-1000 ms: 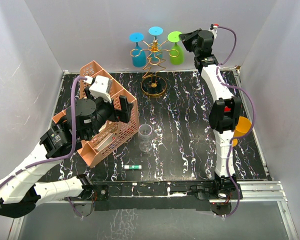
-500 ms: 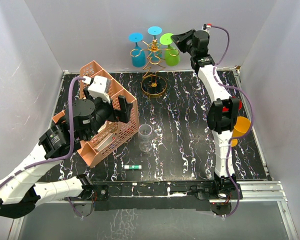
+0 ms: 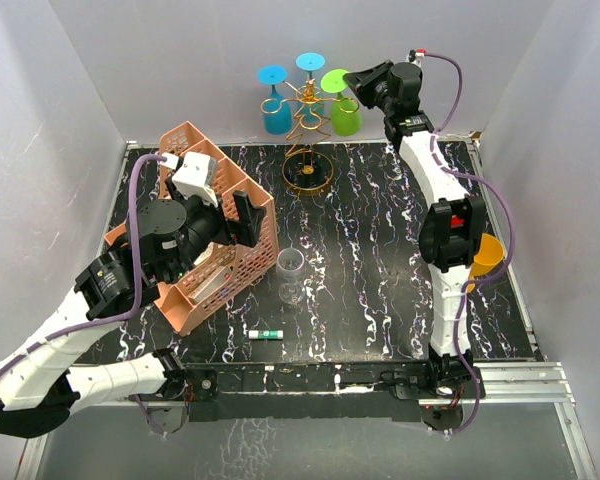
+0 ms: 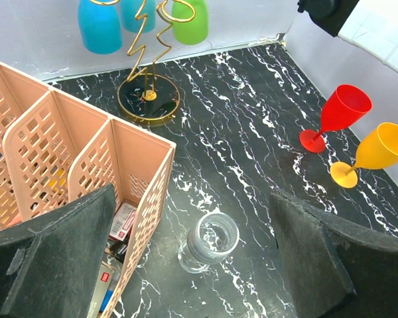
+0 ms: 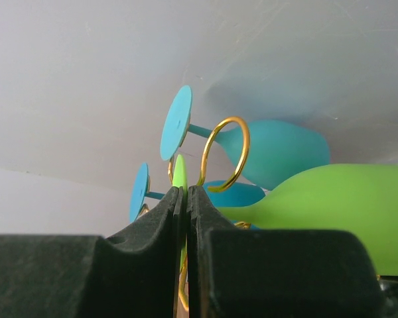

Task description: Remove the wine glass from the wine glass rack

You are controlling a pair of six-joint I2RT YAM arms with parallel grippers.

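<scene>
Right arm (image 3: 435, 180) stretched high, right gripper (image 5: 186, 193) pinching green wine glass (image 5: 318, 205) foot at wine glass rack (image 4: 146, 120); left gripper (image 4: 192, 225) spread wide

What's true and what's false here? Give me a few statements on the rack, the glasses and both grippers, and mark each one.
1. The right gripper is shut on the thin foot of the green wine glass. True.
2. The left gripper holds the clear glass. False: it is open and empty, and the clear glass stands on the table beside the pink organizer.
3. Two blue glasses hang foot up on the gold rack. True.
4. The red glass lies on its side. False: it stands upright next to the orange glass.
</scene>
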